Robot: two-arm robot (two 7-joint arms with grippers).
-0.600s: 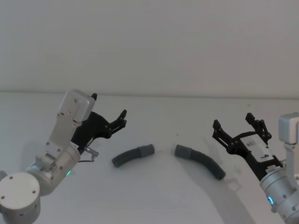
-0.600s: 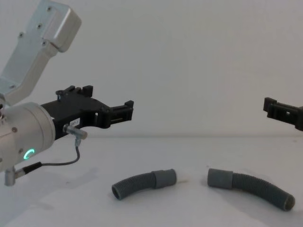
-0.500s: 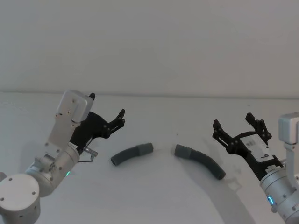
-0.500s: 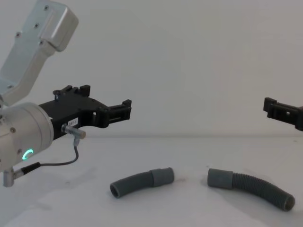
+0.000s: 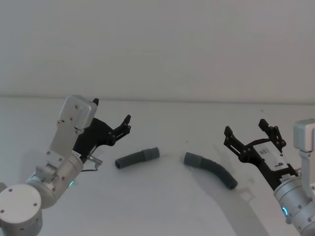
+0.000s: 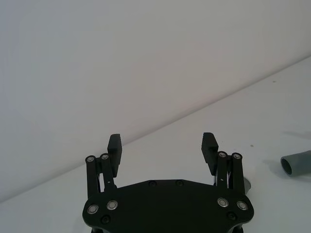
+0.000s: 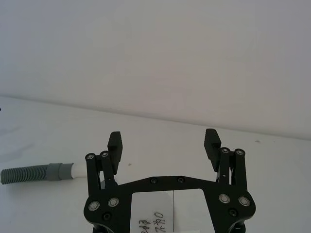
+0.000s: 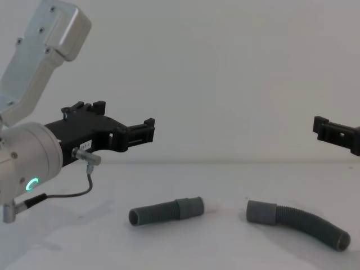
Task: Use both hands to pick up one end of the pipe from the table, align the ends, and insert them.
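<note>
This is the very start of the job, I think: nothing is picked up yet. The short hose (image 5: pixel 137 158) lies on the table (image 5: pixel 162 206), just left of the middle of the head view. The long hose (image 5: pixel 211 169) lies just right of the middle. Their smooth ends (image 5: pixel 152 152) point at each other with a gap between.

The left gripper (image 6: pixel 162 145) hangs above the table at the left, fingers spread wide, holding nothing. The right gripper (image 5: pixel 245 129) hangs at the right, also spread wide and empty.

Next, each gripper likely needs to go down to the hose on its side and pinch it near the smooth end.
</note>
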